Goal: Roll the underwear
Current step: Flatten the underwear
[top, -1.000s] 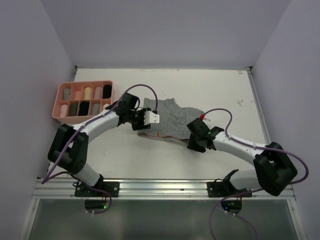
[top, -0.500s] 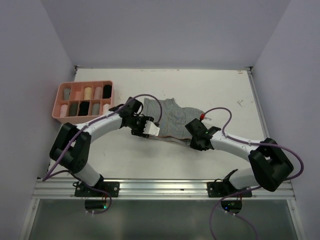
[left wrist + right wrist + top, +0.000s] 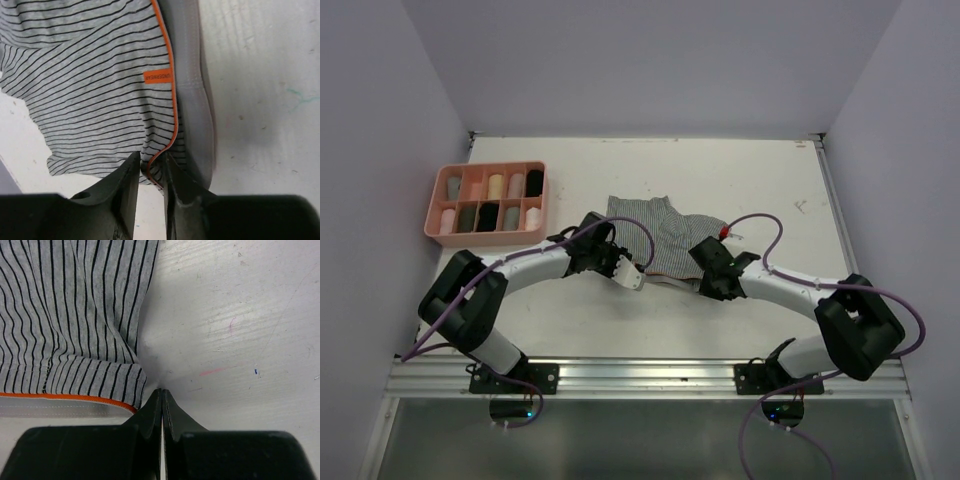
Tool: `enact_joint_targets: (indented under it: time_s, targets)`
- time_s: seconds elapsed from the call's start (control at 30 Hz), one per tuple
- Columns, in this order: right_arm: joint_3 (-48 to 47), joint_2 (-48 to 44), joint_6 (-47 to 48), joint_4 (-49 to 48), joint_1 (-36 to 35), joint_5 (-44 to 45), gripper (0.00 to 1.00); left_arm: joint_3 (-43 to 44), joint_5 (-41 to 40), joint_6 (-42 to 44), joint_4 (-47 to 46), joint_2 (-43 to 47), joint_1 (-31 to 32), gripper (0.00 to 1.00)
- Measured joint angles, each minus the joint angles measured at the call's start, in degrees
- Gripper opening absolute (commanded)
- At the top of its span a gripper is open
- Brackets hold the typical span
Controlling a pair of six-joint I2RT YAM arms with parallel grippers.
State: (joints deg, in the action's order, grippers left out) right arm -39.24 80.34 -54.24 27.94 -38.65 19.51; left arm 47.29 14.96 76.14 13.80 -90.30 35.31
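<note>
The grey striped underwear (image 3: 665, 232) lies spread flat in the middle of the table, its grey waistband with orange piping toward the near side. My left gripper (image 3: 628, 277) is at its near left corner. In the left wrist view the striped underwear (image 3: 100, 75) has its orange-piped edge bunched between the fingers of the left gripper (image 3: 151, 162), which is closing on it. My right gripper (image 3: 706, 284) is at the near right corner. In the right wrist view the right gripper (image 3: 161, 392) is shut, tips pressed to the table just right of the underwear's corner (image 3: 125, 380), with nothing visible between them.
A pink tray (image 3: 544, 195) with compartments holding rolled garments stands at the back left. White walls close in the table on three sides. A metal rail (image 3: 640, 375) runs along the near edge by the arm bases.
My left gripper has slid toward the near edge, down to the underwear's left corner, and its jaws have narrowed onto the fabric. The right gripper has closed, barely moving.
</note>
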Motion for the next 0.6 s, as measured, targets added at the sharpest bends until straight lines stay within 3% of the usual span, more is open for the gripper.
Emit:
enact_joint_targets:
  time_s: [0.17,0.33,0.4,0.57,0.6]
  targets:
    - [-0.4,0.3,0.1,1.0,0.0,1.4,0.00,-0.1,-2.8,1.3,-1.0,0.2,0.0,0.00]
    - [-0.8,0.2,3.5,2.4,0.0,3.6,0.00,0.0,-5.4,-0.3,0.5,0.7,-0.5,0.00]
    - [-1.5,0.0,6.6,2.4,0.0,3.5,0.11,0.0,-6.3,-2.3,2.3,1.0,-1.2,0.00]
    - [-2.8,-5.2,6.6,2.9,0.0,1.7,0.23,1.4,-6.7,-10.7,7.3,1.1,-2.7,0.00]
    - [-2.1,-7.9,4.7,2.4,0.0,1.0,0.33,2.0,-6.6,-12.7,8.3,1.0,-2.7,0.00]
